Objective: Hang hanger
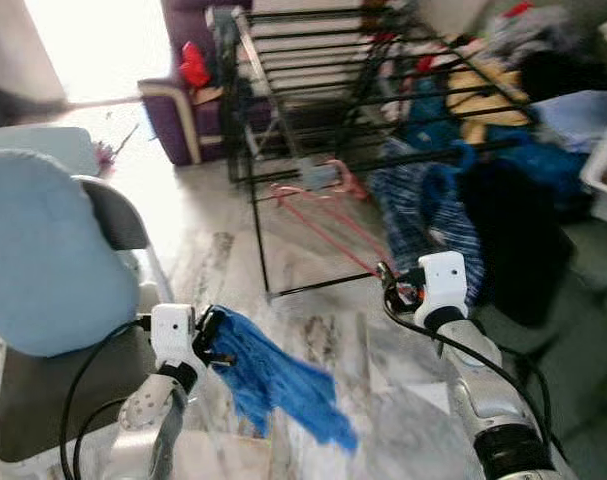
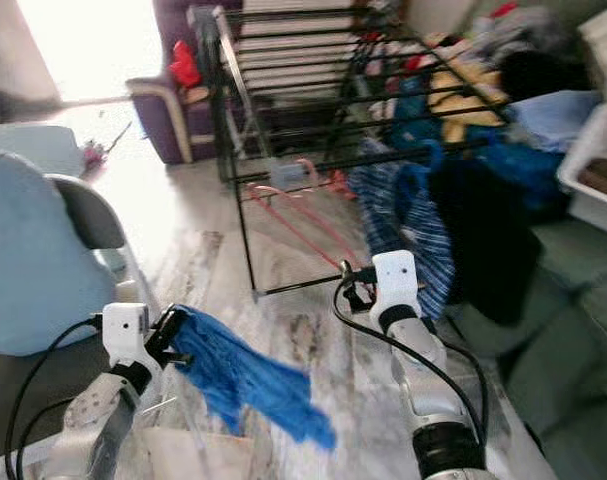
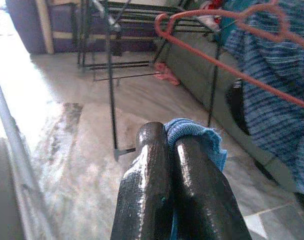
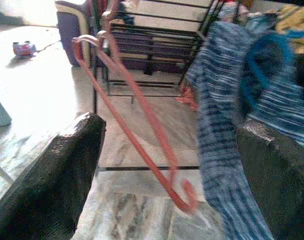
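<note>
A pink hanger (image 1: 323, 225) hangs by its hook from the top front bar of the black drying rack (image 1: 313, 80), beside a blue striped garment (image 1: 428, 215). My right gripper (image 1: 388, 280) is open just in front of the hanger's lower end. In the right wrist view the hanger (image 4: 136, 135) runs slanting between the two spread fingers (image 4: 56, 175). My left gripper (image 1: 215, 345) is low at the left, shut on a blue cloth (image 1: 273, 380) that droops toward the floor. The left wrist view has the cloth (image 3: 192, 132) bunched at the closed fingertips.
A chair with a light blue cushion (image 1: 43, 260) stands close at my left. A purple sofa (image 1: 183, 110) sits behind the rack. Piled clothes (image 1: 523, 90) and a dark garment (image 1: 513, 230) cover the green couch at the right. Marble floor lies between.
</note>
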Motion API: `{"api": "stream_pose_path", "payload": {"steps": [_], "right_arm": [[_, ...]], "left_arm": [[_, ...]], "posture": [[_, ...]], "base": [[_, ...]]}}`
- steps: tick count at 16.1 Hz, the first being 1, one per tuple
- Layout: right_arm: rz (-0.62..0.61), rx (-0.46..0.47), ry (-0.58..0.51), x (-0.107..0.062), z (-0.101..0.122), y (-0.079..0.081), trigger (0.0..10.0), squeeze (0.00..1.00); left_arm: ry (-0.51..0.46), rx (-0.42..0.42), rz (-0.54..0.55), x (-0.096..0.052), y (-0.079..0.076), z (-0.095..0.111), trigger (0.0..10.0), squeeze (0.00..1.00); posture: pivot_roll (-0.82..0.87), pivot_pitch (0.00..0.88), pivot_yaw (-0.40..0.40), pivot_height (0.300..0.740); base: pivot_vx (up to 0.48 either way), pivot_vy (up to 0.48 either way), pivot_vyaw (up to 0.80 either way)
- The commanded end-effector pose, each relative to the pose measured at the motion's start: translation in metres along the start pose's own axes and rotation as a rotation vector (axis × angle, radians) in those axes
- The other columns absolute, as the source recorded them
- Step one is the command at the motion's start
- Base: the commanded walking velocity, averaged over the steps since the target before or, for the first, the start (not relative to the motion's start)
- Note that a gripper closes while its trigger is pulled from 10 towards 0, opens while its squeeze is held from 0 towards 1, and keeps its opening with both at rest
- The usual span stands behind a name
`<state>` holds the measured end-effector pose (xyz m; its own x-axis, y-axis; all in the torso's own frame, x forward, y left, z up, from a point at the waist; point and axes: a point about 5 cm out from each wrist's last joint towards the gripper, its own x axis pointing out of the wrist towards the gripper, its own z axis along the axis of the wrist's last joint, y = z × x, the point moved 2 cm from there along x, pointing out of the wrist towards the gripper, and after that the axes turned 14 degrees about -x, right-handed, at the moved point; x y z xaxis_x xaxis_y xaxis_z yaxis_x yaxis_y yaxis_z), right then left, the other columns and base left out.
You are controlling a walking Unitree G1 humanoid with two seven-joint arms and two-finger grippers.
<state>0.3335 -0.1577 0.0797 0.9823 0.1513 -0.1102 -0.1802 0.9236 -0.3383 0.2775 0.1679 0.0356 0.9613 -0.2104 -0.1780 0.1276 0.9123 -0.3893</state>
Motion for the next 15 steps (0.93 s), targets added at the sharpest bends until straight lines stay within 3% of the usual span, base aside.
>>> {"api": "stream_pose_path", "payload": {"steps": [1,5,8,15], "right_arm": [[0.003,-0.012,0.005,0.0,0.0,-0.003,10.0,0.0],[0.004,-0.017,0.011,0.0,-0.001,-0.003,10.0,0.0],[0.018,-0.018,0.023,-0.002,-0.004,-0.002,10.0,0.0],[0.23,0.001,0.064,-0.013,-0.015,0.017,10.0,0.0]], "left_arm": [[-0.015,0.007,-0.016,0.003,-0.003,0.006,10.0,0.0],[-0.019,0.001,-0.017,0.002,-0.004,0.006,10.0,0.0],[-0.005,-0.01,0.009,0.0,-0.001,0.002,10.0,0.0],[0.021,-0.003,0.029,0.0,0.001,0.0,10.0,0.0]], "posture": [[-0.12,0.0,0.006,0.736],[-0.12,0.0,0.004,0.736],[-0.13,0.0,0.005,0.736],[-0.13,0.0,0.009,0.736]], "base": [[0.45,0.0,0.0],[0.395,0.0,0.0],[0.0,0.0,0.0],[0.0,0.0,0.0]]}}
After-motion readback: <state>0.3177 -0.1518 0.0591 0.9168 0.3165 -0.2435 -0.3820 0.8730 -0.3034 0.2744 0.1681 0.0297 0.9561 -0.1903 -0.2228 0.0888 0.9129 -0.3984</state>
